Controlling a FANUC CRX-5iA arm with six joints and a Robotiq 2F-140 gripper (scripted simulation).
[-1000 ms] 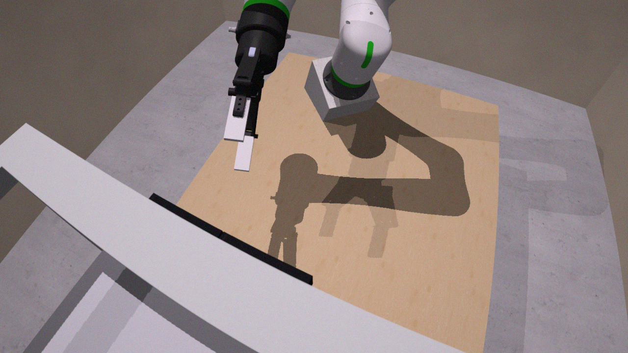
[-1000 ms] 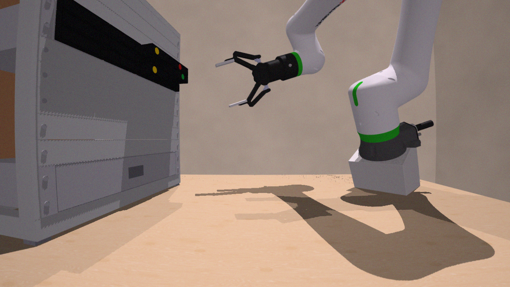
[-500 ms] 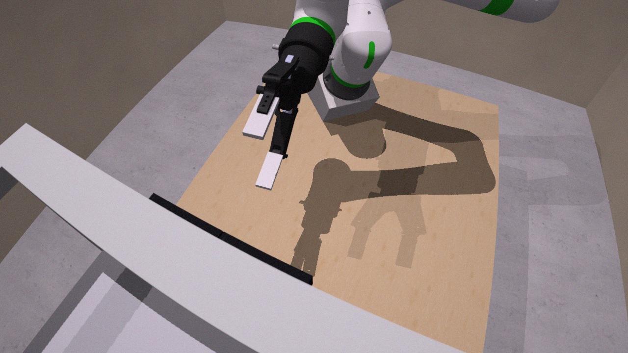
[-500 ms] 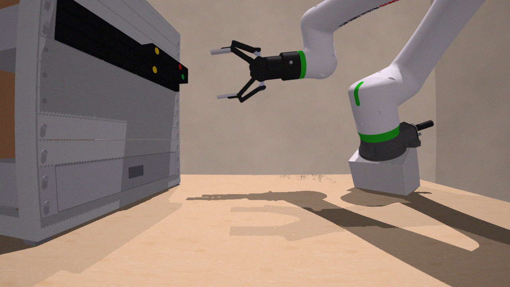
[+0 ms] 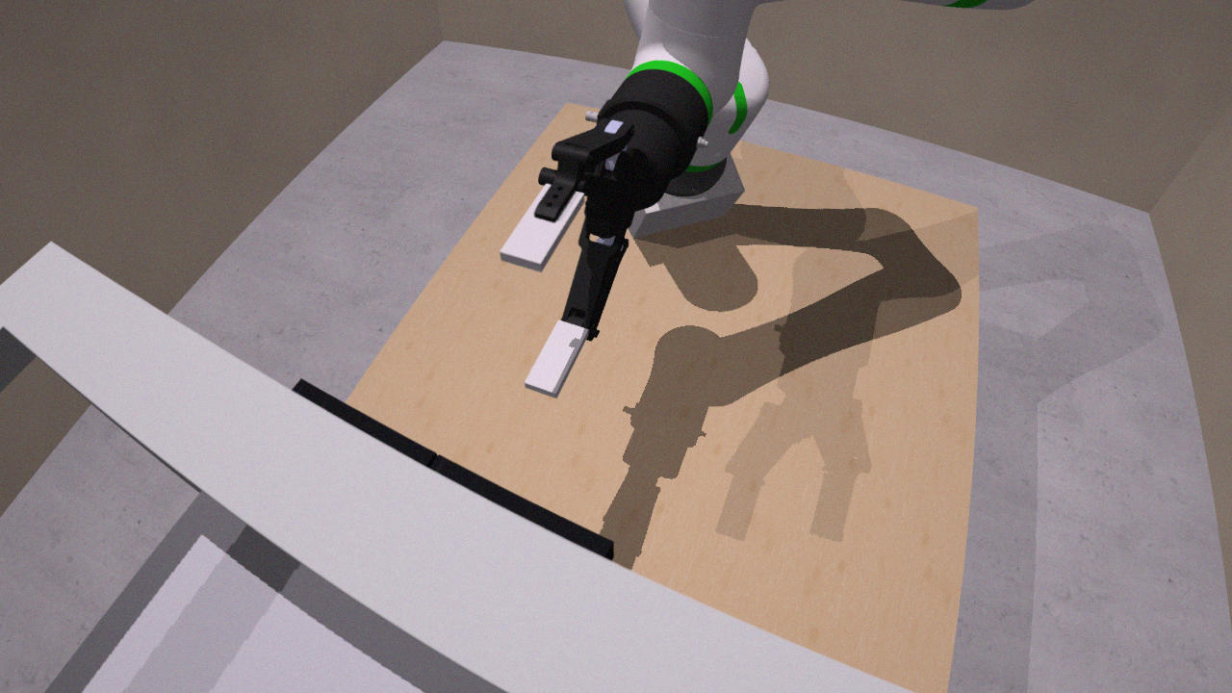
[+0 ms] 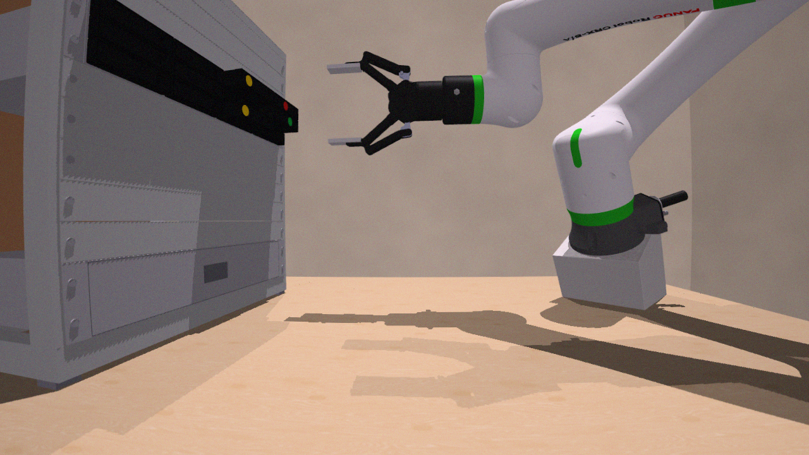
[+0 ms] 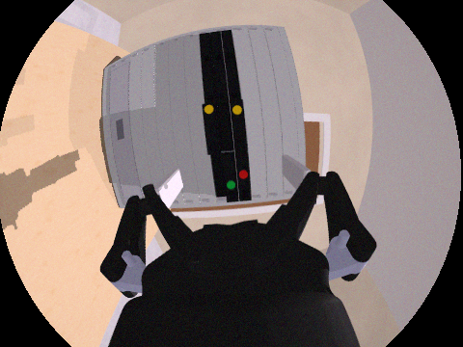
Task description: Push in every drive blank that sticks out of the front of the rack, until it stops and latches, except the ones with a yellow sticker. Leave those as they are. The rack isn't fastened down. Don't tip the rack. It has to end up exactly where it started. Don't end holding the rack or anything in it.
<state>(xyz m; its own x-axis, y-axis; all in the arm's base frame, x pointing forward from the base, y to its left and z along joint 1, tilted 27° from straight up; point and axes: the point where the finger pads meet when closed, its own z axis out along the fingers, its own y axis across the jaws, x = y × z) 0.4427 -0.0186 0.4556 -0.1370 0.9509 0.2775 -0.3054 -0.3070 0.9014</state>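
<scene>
The grey rack [image 6: 158, 186] stands at the left of the wooden mat. A band of black drive blanks [image 6: 248, 102] sticks out of its upper front, in two rows. Two blanks carry yellow stickers [image 6: 248, 80] [image 6: 244, 109]. Beside them, one carries a red dot [image 6: 285, 105] and one a green dot [image 6: 289, 121]. From above, the blanks [image 5: 482, 486] show as a black strip under the rack's top [image 5: 301, 482]. My gripper [image 6: 339, 104] is open and empty, fingers one above the other, level with the red and green end and a short gap away. In the wrist view, the gripper [image 7: 234, 189] faces the rack [image 7: 168, 129].
My arm's base block [image 6: 610, 277] stands on the mat at the far side from the rack, and it also shows from above [image 5: 689, 202]. The rack's lower front is flat grey panels with a small dark slot [image 6: 215, 272]. Grey floor surrounds the mat.
</scene>
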